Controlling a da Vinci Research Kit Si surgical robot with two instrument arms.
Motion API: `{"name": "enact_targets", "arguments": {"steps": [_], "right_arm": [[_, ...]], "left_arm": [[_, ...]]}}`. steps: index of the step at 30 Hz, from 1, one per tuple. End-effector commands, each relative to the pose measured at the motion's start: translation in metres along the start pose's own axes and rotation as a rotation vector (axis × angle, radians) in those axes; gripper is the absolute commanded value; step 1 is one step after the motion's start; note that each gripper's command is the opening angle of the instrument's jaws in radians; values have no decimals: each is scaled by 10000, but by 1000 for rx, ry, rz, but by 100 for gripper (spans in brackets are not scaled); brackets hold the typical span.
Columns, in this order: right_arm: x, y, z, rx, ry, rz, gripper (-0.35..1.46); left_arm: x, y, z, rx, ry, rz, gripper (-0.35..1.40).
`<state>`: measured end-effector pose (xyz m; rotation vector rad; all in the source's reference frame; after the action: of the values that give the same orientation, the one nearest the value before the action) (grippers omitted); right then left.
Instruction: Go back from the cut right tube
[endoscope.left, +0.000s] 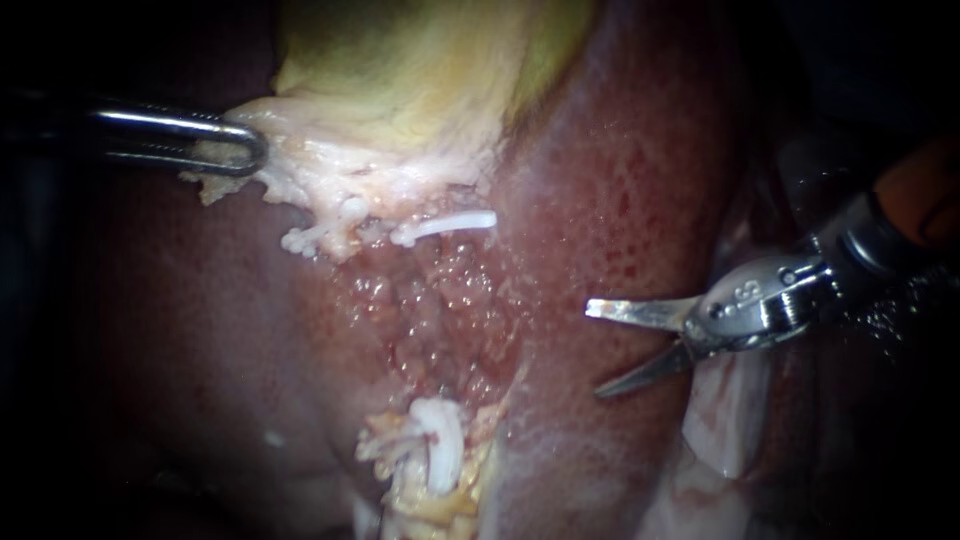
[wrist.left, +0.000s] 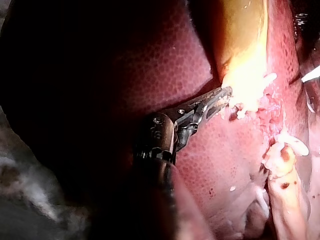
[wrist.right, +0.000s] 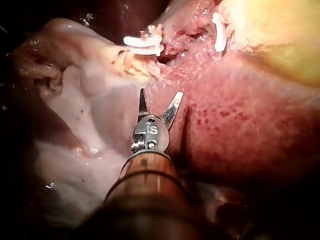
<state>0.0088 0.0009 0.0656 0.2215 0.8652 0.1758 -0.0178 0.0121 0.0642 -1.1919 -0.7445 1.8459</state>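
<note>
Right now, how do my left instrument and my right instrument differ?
The left instrument grips pale tissue at the gallbladder edge; the right instrument holds nothing, its blades open. The left tip is looped and blunt; the right is pointed. Both have shiny metal tips.

Gallbladder (endoscope.left: 420, 70) at upper centre, with the liver (endoscope.left: 640, 180) below and to its right. Left instrument (endoscope.left: 250, 150) at upper left, jaws apparently closed on the gallbladder's lower edge. Upper clip (endoscope.left: 455, 224) just below that edge, lower clips (endoscope.left: 440, 445) at lower centre. Right instrument (endoscope.left: 593, 350) right of centre over the liver, jaws parted, well apart from both.
</note>
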Motion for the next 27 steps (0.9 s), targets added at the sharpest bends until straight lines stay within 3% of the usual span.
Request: {"name": "enact_targets", "arguments": {"steps": [1,17,27], "right_arm": [[-1,1,-1,-9,-4,9,145],[6,19,-31,-34,-19,53,145],[6,19,-31,-34,-19,53,145]], "left_arm": [[0,0,0,0,0,0,-35],[-3,0,6,4,2,2,-35],[-25,-6,41,3,1,16,-35]]}}
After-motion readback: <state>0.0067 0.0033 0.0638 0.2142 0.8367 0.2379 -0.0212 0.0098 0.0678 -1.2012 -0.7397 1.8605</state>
